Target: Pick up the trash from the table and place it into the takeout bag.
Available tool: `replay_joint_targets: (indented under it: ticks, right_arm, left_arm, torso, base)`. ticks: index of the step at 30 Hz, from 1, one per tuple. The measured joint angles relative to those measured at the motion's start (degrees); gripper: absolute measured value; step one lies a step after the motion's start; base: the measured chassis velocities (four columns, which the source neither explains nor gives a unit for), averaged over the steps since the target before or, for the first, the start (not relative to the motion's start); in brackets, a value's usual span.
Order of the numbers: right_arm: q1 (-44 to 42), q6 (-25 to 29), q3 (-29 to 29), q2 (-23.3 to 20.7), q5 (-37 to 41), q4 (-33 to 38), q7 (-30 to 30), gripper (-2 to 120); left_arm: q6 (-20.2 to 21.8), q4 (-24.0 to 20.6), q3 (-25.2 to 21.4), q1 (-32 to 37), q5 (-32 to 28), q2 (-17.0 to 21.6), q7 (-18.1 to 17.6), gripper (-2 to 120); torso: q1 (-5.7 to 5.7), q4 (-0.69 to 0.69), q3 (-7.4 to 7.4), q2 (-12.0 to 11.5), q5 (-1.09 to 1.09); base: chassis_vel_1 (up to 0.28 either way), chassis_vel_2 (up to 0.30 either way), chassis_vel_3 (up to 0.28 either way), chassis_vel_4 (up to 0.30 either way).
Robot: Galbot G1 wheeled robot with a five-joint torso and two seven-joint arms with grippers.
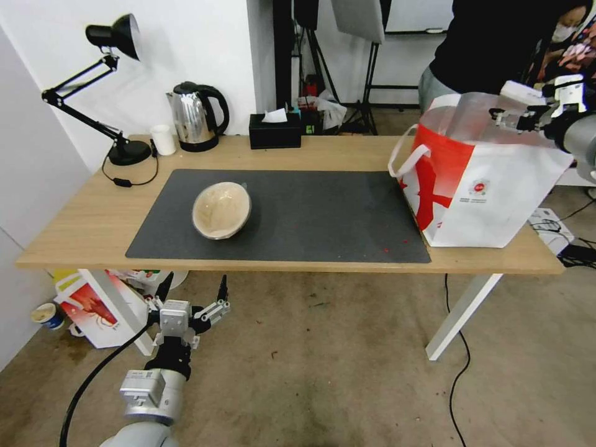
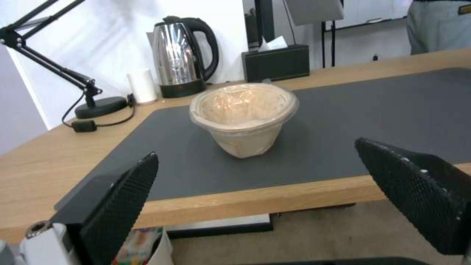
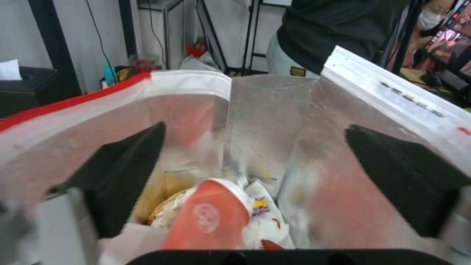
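Note:
A tan paper bowl (image 1: 221, 210) stands upright on the dark mat (image 1: 323, 211) of the table (image 1: 93, 230). My left gripper (image 1: 194, 288) hangs open below the table's front edge, short of the bowl (image 2: 244, 117), its fingers (image 2: 123, 206) apart with nothing between them. The takeout bag (image 1: 472, 180) stands at the table's right end. Over its mouth my right gripper (image 1: 508, 118) is open and empty. Down inside the foil-lined bag (image 3: 275, 110) lie the red drink cup (image 3: 211, 217) and a white bowl with red food scraps (image 3: 262, 221).
A desk lamp (image 1: 118, 37), a small white cup (image 1: 163, 139), a kettle (image 1: 195, 115) and a black tissue box (image 1: 274, 130) line the table's far edge. A red-and-white carton (image 1: 93, 307) sits on the floor near the left arm. Someone stands behind the bag.

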Motion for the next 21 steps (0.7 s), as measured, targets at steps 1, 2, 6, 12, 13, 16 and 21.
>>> replay_joint_targets:
  ticks: [1,2,6,12,13,16,21]
  right_arm:
    - [0.0,0.0,0.0,-0.2,0.0,0.3,0.0,98]
    - [0.0,0.0,0.0,-0.2,-0.1,0.4,0.0,99]
    - [0.0,0.1,0.1,-0.5,-0.1,1.2,0.0,100]
    - [-1.8,0.3,2.8,-0.9,0.2,3.8,0.3,100]
    - [-1.8,0.3,2.8,-0.9,0.2,3.8,0.3,100]
    - [-2.9,0.6,4.2,-1.2,0.2,5.3,1.2,100]
    - [-9.5,6.7,11.9,-0.2,-0.1,8.2,2.1,100]
  left_arm:
    - [0.0,0.0,0.0,0.0,0.0,0.0,0.0,100]
    - [0.0,0.0,0.0,0.0,0.0,0.0,0.0,100]
    - [0.0,0.0,0.0,0.0,0.0,0.0,0.0,100]
    - [0.0,0.0,0.0,0.0,0.0,0.0,0.0,100]
    - [0.0,0.0,0.0,0.0,0.0,0.0,0.0,100]
    - [0.0,0.0,0.0,0.0,0.0,0.0,0.0,100]
    - [0.0,0.0,0.0,0.0,0.0,0.0,0.0,100]
  torso:
    - [0.0,0.0,0.0,0.0,0.0]
    - [0.0,0.0,0.0,0.0,0.0]
    - [0.0,0.0,0.0,0.0,0.0]
    - [0.0,0.0,0.0,0.0,0.0]
    - [0.0,0.0,0.0,0.0,0.0]
    - [0.0,0.0,0.0,0.0,-0.01]
    - [0.0,0.0,0.0,0.0,0.0]
  base:
    - [0.0,0.0,0.0,0.0]
    - [0.0,0.0,0.0,0.0]
    - [0.0,0.0,0.0,0.0]
    - [0.0,0.0,0.0,0.0]
    - [0.0,0.0,0.0,0.0]
    - [0.0,0.0,0.0,0.0]
    - [0.0,0.0,0.0,0.0]
